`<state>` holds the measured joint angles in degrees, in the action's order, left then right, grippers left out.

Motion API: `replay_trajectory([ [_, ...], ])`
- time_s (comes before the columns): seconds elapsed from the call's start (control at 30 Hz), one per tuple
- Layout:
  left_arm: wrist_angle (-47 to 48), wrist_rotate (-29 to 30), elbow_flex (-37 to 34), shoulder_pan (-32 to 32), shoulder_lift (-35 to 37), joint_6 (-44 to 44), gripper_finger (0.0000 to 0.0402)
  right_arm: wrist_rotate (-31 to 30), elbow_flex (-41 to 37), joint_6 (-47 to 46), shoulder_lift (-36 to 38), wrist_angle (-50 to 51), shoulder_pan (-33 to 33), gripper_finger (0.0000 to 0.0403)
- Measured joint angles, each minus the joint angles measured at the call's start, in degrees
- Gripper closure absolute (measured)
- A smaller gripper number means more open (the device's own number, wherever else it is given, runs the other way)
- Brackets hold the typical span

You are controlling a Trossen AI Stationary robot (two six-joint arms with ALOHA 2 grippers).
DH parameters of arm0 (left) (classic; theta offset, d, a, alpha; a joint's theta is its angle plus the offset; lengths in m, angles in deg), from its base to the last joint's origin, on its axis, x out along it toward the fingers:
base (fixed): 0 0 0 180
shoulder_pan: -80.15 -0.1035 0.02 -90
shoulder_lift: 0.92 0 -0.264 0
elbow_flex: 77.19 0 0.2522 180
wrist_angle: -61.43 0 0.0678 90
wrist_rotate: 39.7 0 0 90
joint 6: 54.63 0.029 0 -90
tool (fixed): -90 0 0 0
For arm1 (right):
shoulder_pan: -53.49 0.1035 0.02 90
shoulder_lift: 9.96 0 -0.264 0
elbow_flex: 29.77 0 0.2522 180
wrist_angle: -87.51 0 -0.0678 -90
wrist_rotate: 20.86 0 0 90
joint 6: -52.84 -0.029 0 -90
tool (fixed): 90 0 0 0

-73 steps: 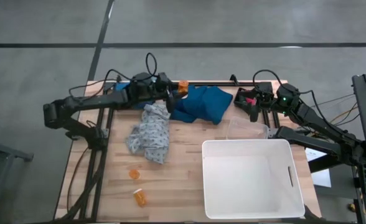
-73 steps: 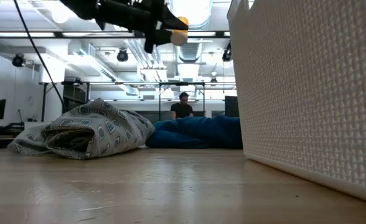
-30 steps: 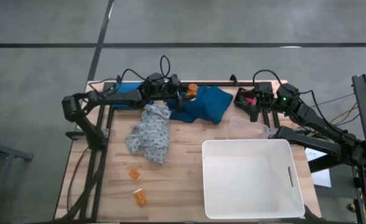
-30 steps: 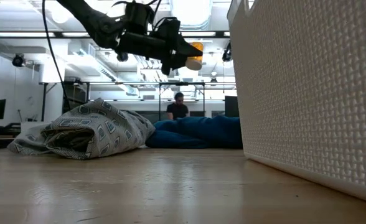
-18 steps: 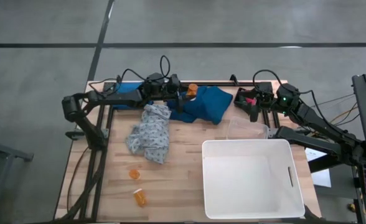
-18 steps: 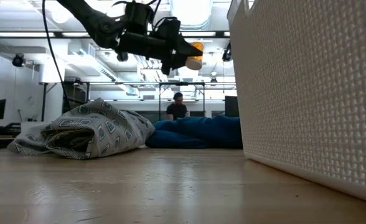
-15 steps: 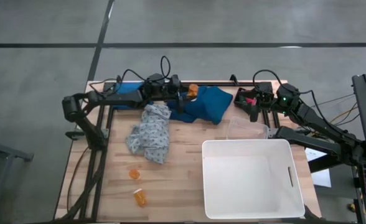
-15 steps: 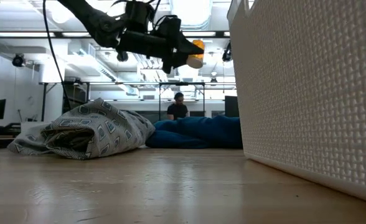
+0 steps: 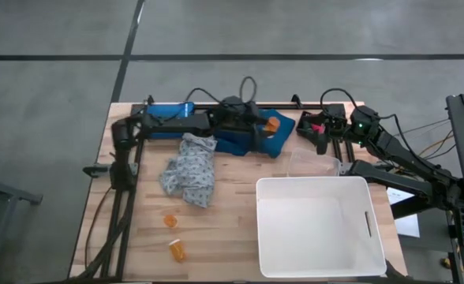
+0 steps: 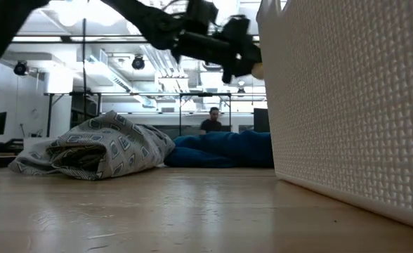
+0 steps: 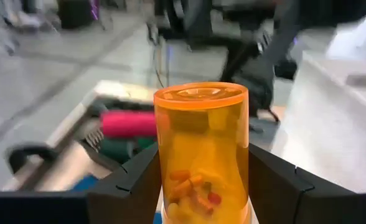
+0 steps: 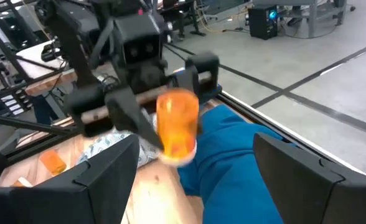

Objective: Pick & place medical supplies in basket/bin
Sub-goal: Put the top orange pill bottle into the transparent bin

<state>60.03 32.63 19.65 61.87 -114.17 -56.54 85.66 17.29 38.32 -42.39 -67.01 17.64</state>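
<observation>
Writing cannot be read on anything. Three orange pill bottles show: one (image 9: 271,124) is clamped in the left gripper (image 9: 267,126), above the dark teal cloth (image 9: 252,140), standing upright in the left wrist view; two (image 9: 170,221) lie on the wooden surface (image 9: 232,229). One white tub (image 9: 320,227) sits near. The right gripper (image 9: 317,131) waits with fingers apart, at the far edge.

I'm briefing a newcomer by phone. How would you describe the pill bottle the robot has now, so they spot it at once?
Start at the white tub, then look across the table to the teal cloth at the far edge. Above it the left gripper holds an orange pill bottle in its jaws. It is the only bottle in the air; two others lie on the wood.
</observation>
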Motion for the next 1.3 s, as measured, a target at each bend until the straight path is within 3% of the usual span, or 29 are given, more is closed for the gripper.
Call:
replay_trajectory([
  [0.37, 2.07, -3.37, 13.06, 3.63, -12.40, -3.14, 0.0196, -0.02, 0.00, -0.01, -0.04, 0.01, -0.02, 0.0092],
  [0.97, -1.83, -1.81, 23.34, 7.38, -24.63, -8.96, 0.0196, -0.02, 0.00, -0.01, -0.04, 0.01, -0.01, 0.0092],
  [1.3, -0.57, -1.84, 23.48, 8.28, -27.21, -12.09, 0.0196, -0.02, 0.00, -0.01, -0.04, 0.01, -0.03, 0.0092],
])
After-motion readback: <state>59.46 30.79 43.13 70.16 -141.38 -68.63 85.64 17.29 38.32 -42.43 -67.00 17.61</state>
